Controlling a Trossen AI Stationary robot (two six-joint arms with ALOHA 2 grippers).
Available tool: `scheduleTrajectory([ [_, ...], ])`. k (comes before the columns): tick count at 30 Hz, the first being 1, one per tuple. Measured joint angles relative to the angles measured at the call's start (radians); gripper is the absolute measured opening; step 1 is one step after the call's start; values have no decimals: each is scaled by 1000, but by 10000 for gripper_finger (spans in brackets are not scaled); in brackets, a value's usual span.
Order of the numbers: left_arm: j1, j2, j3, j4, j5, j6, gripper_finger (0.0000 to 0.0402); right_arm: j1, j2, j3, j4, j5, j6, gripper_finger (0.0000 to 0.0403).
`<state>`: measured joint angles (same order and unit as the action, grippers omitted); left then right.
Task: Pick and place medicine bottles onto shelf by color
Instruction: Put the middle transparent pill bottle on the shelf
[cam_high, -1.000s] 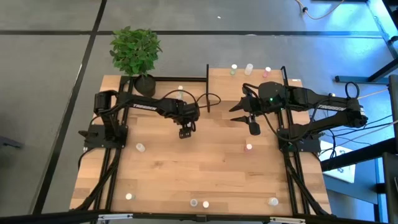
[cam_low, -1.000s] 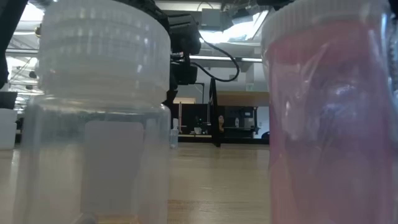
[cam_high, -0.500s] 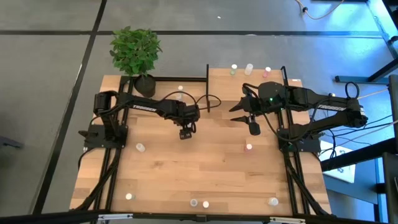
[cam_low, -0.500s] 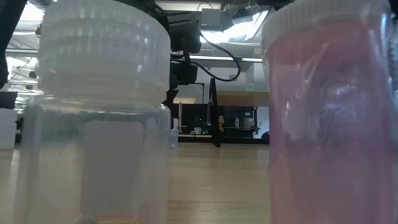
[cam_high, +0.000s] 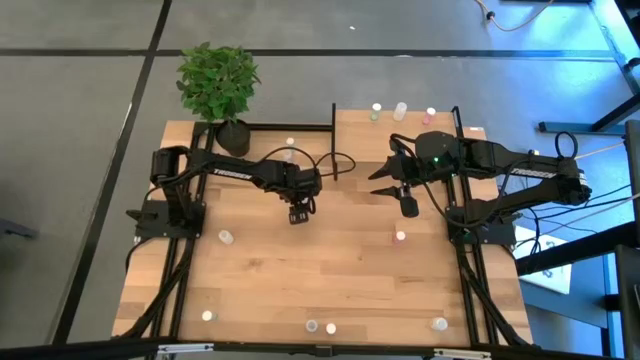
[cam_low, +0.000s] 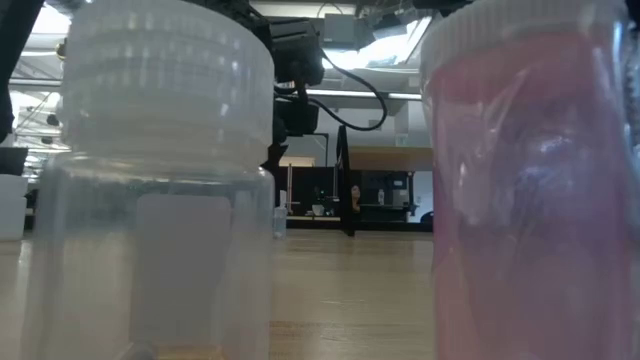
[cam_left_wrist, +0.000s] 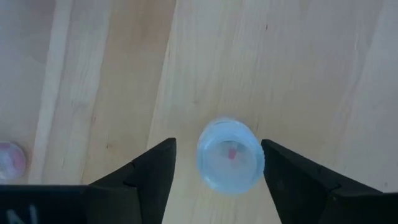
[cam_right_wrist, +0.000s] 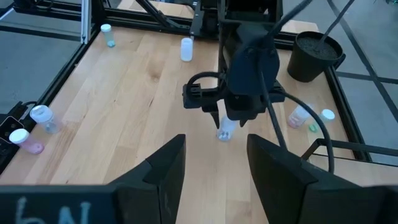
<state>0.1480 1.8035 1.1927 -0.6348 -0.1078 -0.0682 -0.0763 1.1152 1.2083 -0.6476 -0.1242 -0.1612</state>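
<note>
While the high view hides it, left gripper (cam_left_wrist: 214, 165) spread around upright bottle (cam_left_wrist: 230, 155), right gripper (cam_right_wrist: 211, 165) parted

- The left arm (cam_high: 230, 168) reaches from its base at the left edge of the worktop toward the middle, with the elbow bent.
- The left gripper (cam_high: 298, 213) points straight down, close above the worktop.
- In the left wrist view, its two dark fingers (cam_left_wrist: 140, 177) stand apart, one on each side of a small bottle (cam_left_wrist: 229, 155), and a thin gap shows only on the left side.
- The right arm (cam_high: 520, 175) comes from the right edge and stretches toward the centre.
- The right gripper (cam_high: 405, 200) hangs over the worktop, well apart from the left one.
- Its fingers (cam_right_wrist: 163, 171) are spread and nothing is between them.
</note>
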Motion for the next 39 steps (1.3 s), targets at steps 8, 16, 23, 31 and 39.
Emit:
scheduleTrajectory([
  [8,3,26,0,3,62,-16,222,0,0,0,0,0,0,174],
  [16,4,26,0,19,45,-8,197,0,0,0,0,0,0,174],
  [23,4,26,0,24,42,-8,157,0,0,0,0,0,0,174],
  [31,2,24,0,22,40,-9,136,0,0,0,0,0,0,174],
  [39,1,-24,0,-24,72,-57,134,0,0,0,0,0,0,174],
])
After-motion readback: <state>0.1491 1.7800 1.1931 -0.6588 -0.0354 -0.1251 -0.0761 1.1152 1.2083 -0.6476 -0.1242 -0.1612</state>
